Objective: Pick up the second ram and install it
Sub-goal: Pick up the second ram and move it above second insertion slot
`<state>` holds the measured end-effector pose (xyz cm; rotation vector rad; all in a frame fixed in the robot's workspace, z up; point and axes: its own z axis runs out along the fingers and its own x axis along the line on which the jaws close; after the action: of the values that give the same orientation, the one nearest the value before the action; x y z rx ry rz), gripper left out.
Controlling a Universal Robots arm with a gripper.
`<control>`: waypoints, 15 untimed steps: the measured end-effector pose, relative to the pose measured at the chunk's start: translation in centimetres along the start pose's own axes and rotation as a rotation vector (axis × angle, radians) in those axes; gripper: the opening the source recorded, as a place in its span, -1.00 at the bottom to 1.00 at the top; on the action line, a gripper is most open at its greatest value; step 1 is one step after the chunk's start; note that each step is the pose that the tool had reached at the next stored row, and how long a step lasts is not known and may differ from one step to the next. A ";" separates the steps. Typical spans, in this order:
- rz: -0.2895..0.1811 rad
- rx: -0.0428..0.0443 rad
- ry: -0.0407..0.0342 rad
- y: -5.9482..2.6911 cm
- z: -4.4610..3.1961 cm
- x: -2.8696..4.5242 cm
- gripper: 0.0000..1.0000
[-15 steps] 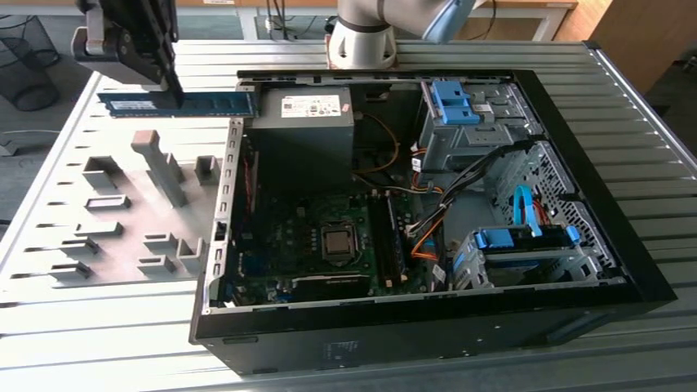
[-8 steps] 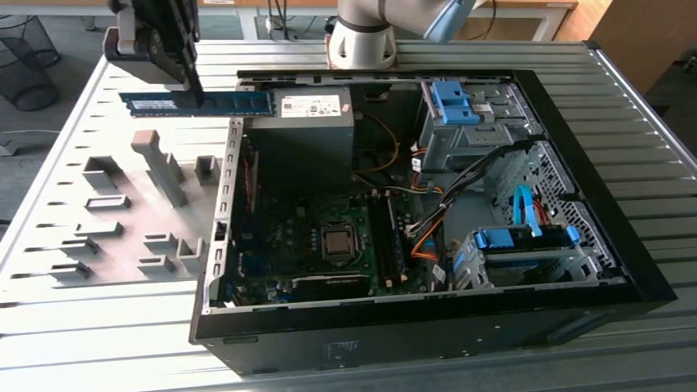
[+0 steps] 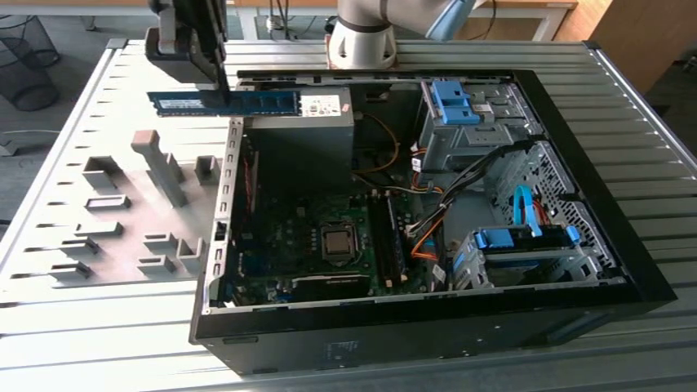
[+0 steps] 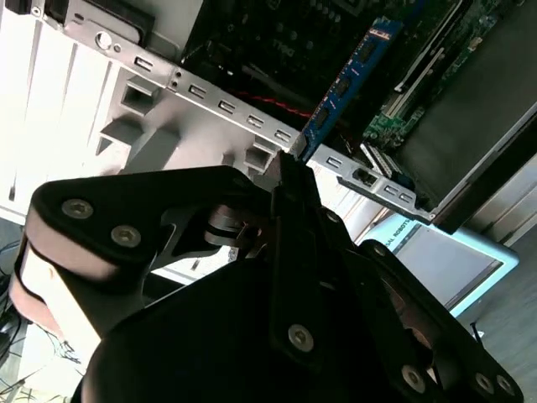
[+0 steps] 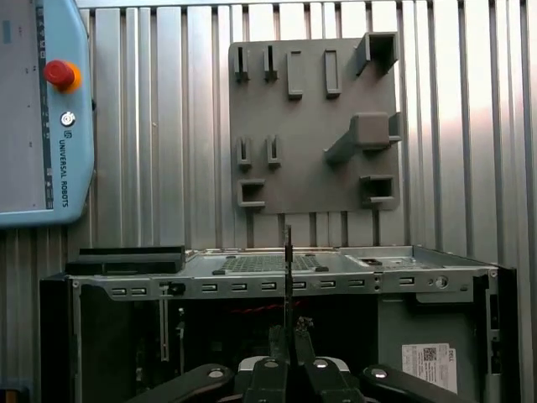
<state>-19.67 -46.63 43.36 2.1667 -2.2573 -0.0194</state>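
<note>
Where everything stands: a ribbed metal desk [image 3: 65, 327], with a wire bin [image 3: 28, 61] on the floor beyond its far corner at the exterior view's left.
Computer case: a black computer case [image 3: 610, 269] lies on its side, open face up. The main circuit board [image 3: 316, 245] shows inside, and blue clips [image 3: 452, 102] sit on the drive bays toward the exterior view's right.
Grey plate: a flat grey plate [image 3: 120, 220] with raised holder blocks lies on the desk just beside the case, on the exterior view's left.
Control tablet: a pale blue control tablet [image 5: 33, 117] with a red button rests on the desk, seen in the first wrist view.
Arm: the arm [image 3: 365, 37] rises from its base at the far edge of the desk, behind the case.
Pincer: the pincer [image 3: 224, 86] points straight down over the far left corner of the case in the exterior view, its fingers closed onto the ram stick.
Ram stick: the ram stick [image 3: 267, 102] hangs level in the air, gripped near its middle, above the case's side wall and just in front of a grey box [image 3: 321, 106] with a white label. Both wrist views show it jutting from the fingertips [image 4: 340, 88] [image 5: 287, 269], clear of the board below.
</note>
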 end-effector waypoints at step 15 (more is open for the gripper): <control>0.000 0.0000 0.0001 -4.18 -0.08 -0.17 -0.73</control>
<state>-15.49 -46.63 43.36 2.1666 -2.2573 -0.0194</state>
